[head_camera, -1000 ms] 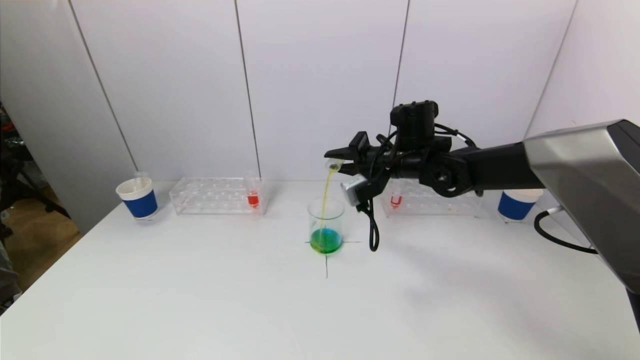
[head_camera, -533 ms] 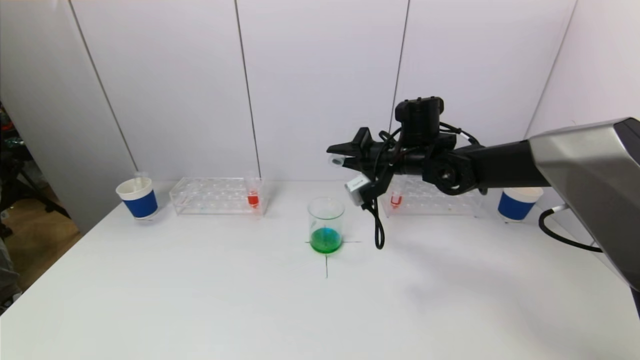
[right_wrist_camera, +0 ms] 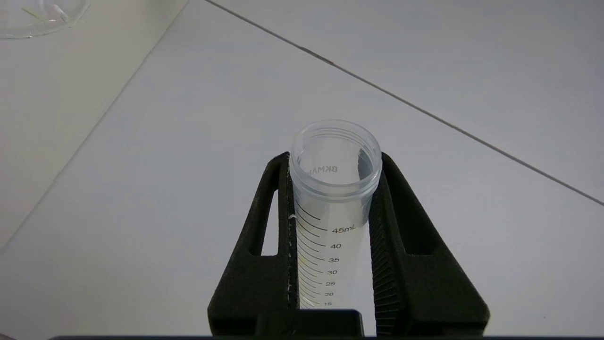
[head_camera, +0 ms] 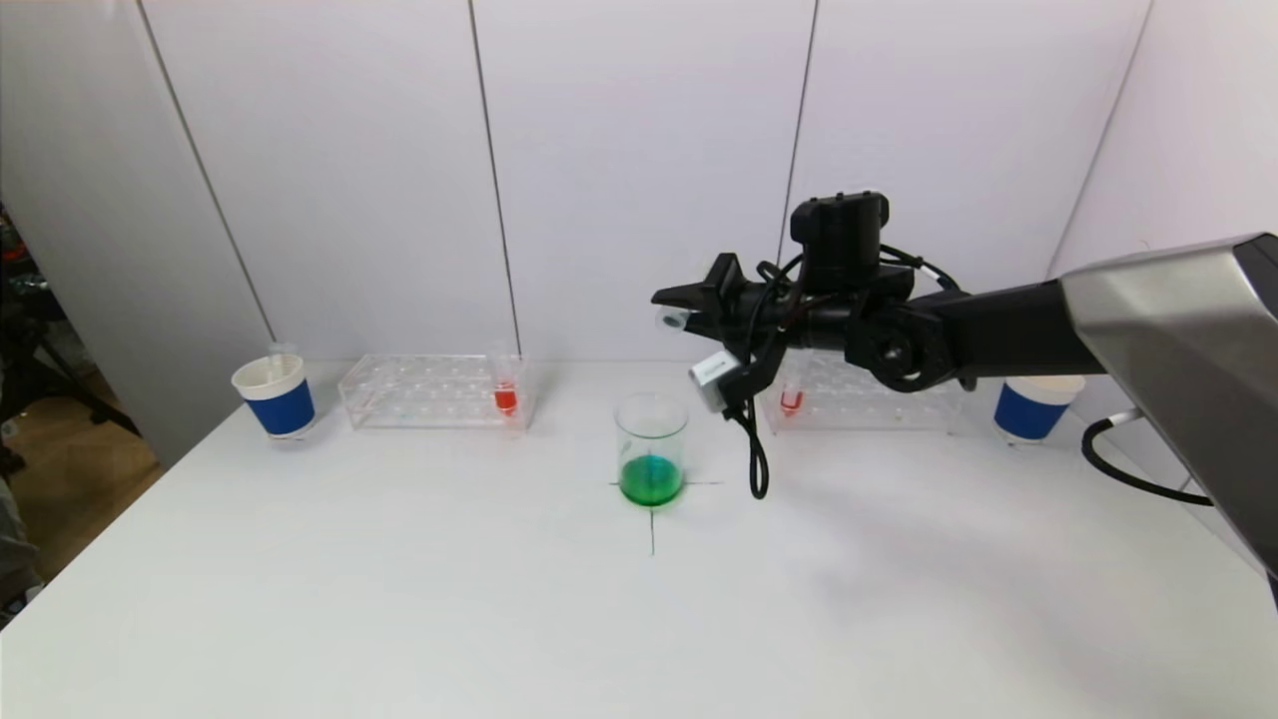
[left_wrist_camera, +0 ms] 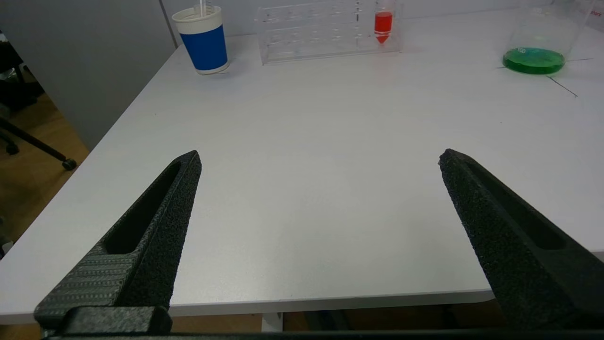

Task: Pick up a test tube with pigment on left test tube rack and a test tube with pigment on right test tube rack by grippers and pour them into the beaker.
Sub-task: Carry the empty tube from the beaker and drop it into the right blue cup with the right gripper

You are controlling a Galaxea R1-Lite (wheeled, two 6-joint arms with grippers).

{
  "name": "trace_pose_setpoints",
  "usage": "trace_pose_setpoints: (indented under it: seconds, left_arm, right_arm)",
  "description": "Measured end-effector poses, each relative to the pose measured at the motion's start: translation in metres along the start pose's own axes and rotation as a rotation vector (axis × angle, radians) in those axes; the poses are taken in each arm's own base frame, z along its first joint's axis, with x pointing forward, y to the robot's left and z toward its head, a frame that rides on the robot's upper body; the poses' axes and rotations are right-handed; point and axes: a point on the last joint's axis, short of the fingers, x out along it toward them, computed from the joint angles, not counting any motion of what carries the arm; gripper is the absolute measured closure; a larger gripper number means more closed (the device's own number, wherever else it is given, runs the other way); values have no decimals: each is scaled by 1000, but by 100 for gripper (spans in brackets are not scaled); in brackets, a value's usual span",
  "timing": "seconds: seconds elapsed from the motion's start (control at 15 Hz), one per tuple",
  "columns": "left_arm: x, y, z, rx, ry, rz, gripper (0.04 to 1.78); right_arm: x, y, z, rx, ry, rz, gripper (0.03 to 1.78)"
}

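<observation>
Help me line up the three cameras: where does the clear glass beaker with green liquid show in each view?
Head view: the clear glass beaker with green liquid stands mid-table on the black cross mark, below the right hand.
Left wrist view: the beaker is in the upper right corner, cut by the frame edge.
Right wrist view: only a curved bit of clear glass rim shows in the upper left corner, probably the beaker.
Shared landmark: the white table, in all three.

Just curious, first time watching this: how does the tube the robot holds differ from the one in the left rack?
The held tube looks empty; the rack tube holds red liquid. The held tube lies roughly level, clamped in the right tool above the table; the rack tube stands upright in the left rack. Both are clear plastic and uncapped.
</observation>
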Motion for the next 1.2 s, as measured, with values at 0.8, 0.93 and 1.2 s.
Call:
trace_pose_setpoints:
  seconds: [0.8, 0.93, 1.2]
  left_arm:
    - [0, 0, 0, 0, 0, 0, 6]
    - [0, 0, 0, 0, 0, 0, 6]
    - [0, 0, 0, 0, 0, 0, 6]
  right_arm:
    - [-14, -34, 9, 616, 20, -37, 132]
    - [-17, -38, 8, 739, 48, -45, 132]
    - [-26, -50, 3, 985, 100, -93, 132]
